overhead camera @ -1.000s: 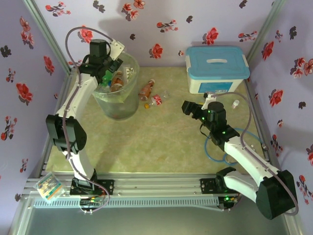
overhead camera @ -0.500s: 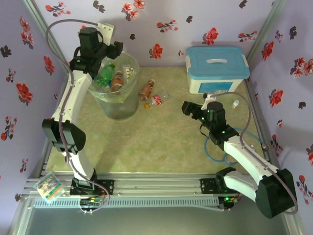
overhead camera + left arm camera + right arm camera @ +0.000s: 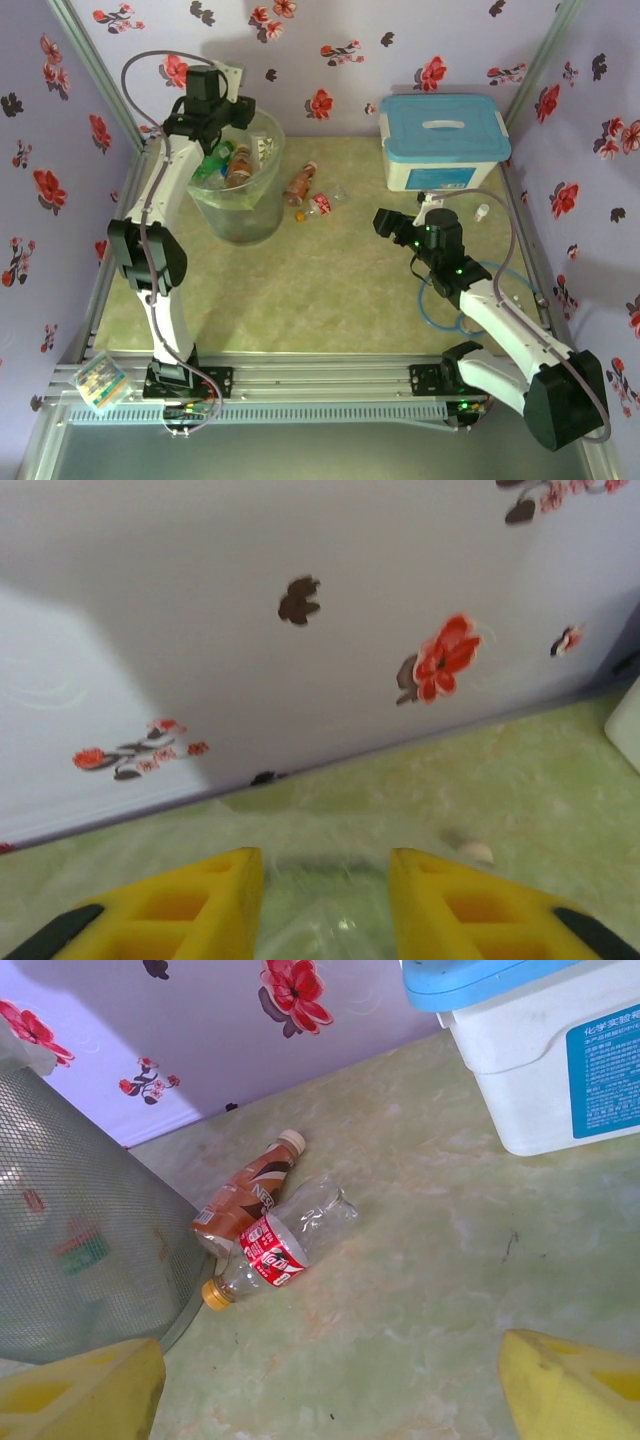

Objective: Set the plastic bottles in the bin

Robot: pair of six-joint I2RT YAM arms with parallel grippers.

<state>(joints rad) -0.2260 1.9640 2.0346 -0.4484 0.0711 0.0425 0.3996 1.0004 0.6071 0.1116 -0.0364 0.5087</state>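
The bin (image 3: pixel 240 215) stands at the back left and holds several plastic bottles, among them a green one (image 3: pixel 215 160) and an orange-brown one (image 3: pixel 238 165). My left gripper (image 3: pixel 232 115) hovers over the bin's far rim; in the left wrist view its fingers (image 3: pixel 200 900) stand a little apart with nothing between them, above the bag-lined rim (image 3: pixel 320 830). To the right of the bin, a brown bottle (image 3: pixel 298 184) (image 3: pixel 245 1195) and a clear red-labelled bottle (image 3: pixel 322 203) (image 3: pixel 275 1245) lie on the table. My right gripper (image 3: pixel 385 222) (image 3: pixel 330 1380) is wide open and empty, short of them.
A white box with a light-blue lid (image 3: pixel 440 140) (image 3: pixel 560 1070) stands at the back right, with a small white bottle (image 3: pixel 482 212) beside it. The bin's mesh wall (image 3: pixel 80 1250) is close on the right gripper's left. Flowered walls close in the table.
The green bottle still lies in the bin. The left gripper swung back over the far rim and narrowed. The right arm has not moved.
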